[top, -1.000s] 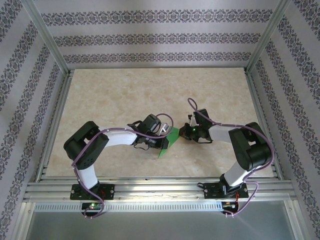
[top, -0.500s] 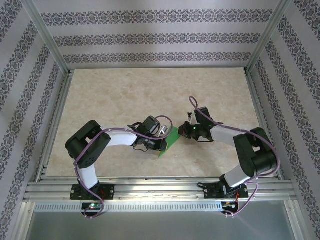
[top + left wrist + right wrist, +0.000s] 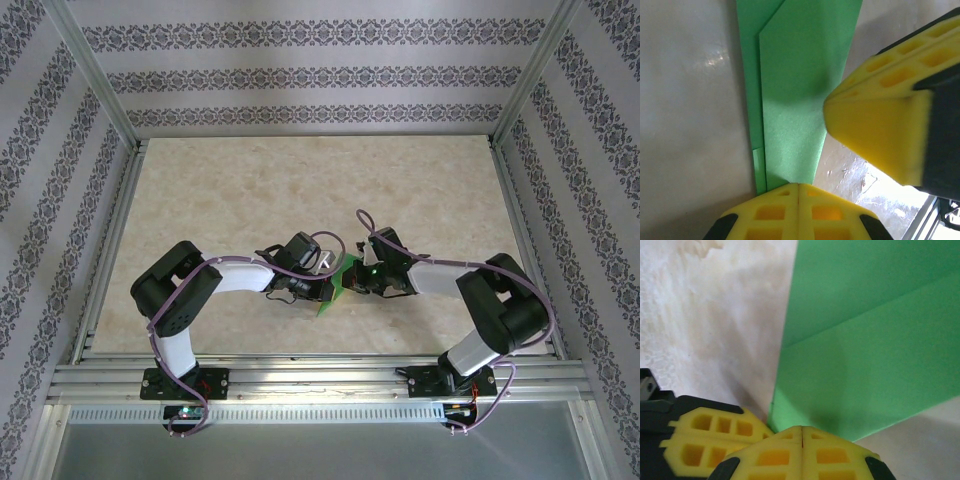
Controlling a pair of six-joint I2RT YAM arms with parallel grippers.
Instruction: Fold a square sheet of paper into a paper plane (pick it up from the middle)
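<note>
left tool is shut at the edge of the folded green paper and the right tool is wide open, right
No, the right tool is shut too, closed tight at a corner of the green paper; the right wrist view shows it. The left tool is shut at the paper's edge, as you said.

We can read no text, label, brand, number or sign on any surface near either gripper or elsewhere in the scene.
</note>
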